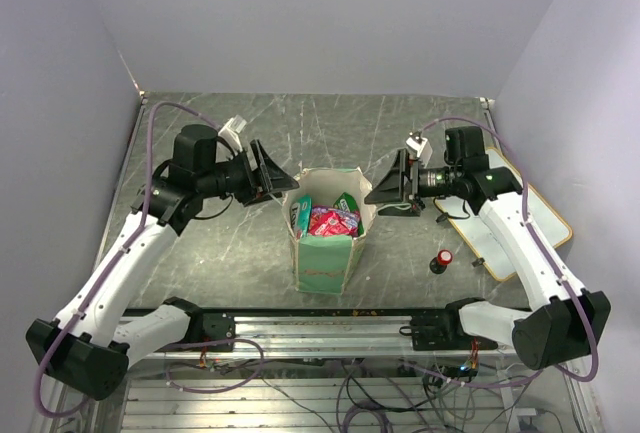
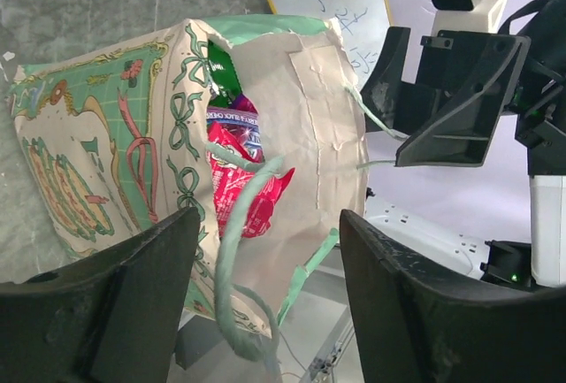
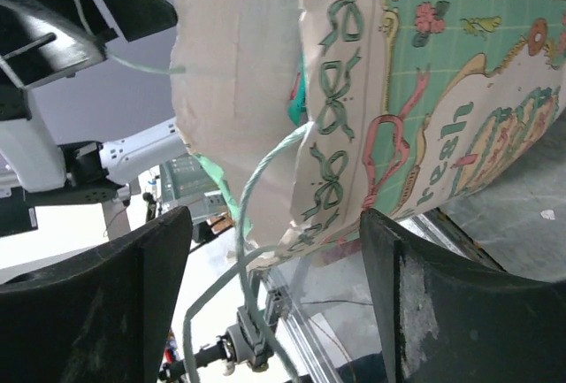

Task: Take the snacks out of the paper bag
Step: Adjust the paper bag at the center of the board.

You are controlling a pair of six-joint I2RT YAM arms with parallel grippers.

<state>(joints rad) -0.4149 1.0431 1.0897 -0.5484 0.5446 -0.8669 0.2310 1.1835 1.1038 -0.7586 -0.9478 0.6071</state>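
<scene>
The paper bag (image 1: 325, 248) stands upright at the table's middle, its mouth open. Snacks (image 1: 333, 220) show inside it: a red packet on top, green ones beside it. My left gripper (image 1: 278, 186) is open at the bag's left rim, and my right gripper (image 1: 383, 193) is open at its right rim. In the left wrist view the bag (image 2: 106, 144) fills the left, with the red packet (image 2: 237, 180) in its mouth and a string handle (image 2: 232, 250) hanging loose between the open fingers (image 2: 115, 303). In the right wrist view the bag (image 3: 424, 91) and another string handle (image 3: 256, 188) lie between open fingers (image 3: 442, 312).
A wood-framed whiteboard (image 1: 510, 218) lies at the right under my right arm. A small red-topped black knob (image 1: 442, 258) stands just right of the bag. Grey walls close in on both sides and the back. A metal rail (image 1: 320, 328) runs along the near edge.
</scene>
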